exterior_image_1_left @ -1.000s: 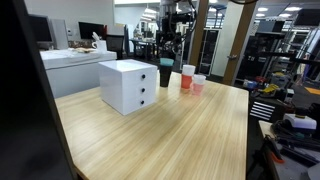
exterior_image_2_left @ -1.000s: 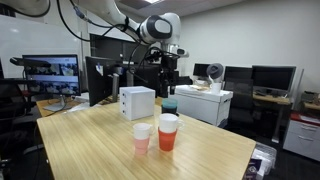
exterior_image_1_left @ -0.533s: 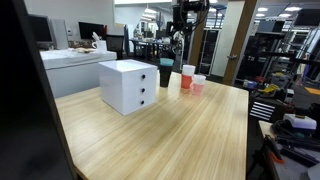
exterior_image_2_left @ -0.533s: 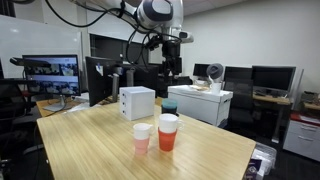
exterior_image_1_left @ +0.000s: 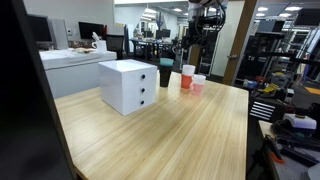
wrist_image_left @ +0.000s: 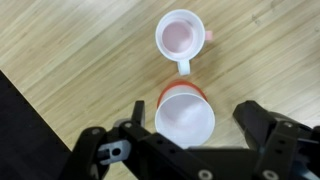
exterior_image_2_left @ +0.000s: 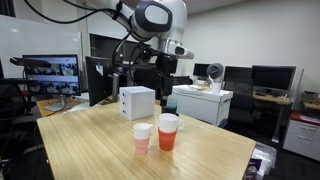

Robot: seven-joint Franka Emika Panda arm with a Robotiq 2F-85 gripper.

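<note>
My gripper [wrist_image_left: 195,120] is open and hangs above an orange cup [wrist_image_left: 186,116] with a white cup nested inside it. In the wrist view the cup lies between the spread fingers, and neither finger touches it. A pale pink mug [wrist_image_left: 180,35] with a small handle stands just beyond it on the wooden table [wrist_image_left: 70,50]. The orange cup [exterior_image_1_left: 188,77] [exterior_image_2_left: 168,133] and the pink mug [exterior_image_1_left: 198,85] [exterior_image_2_left: 142,138] show in both exterior views. The gripper [exterior_image_1_left: 192,48] [exterior_image_2_left: 166,82] is well above them.
A white three-drawer box [exterior_image_1_left: 128,85] [exterior_image_2_left: 137,102] stands on the table, with a dark cup [exterior_image_1_left: 165,75] [exterior_image_2_left: 170,105] beside it. Desks, monitors and shelving surround the table. The table edge is close behind the cups in an exterior view [exterior_image_1_left: 235,90].
The arm has swung sideways from above the dark cup to above the orange cup. The cups and the box have not moved.
</note>
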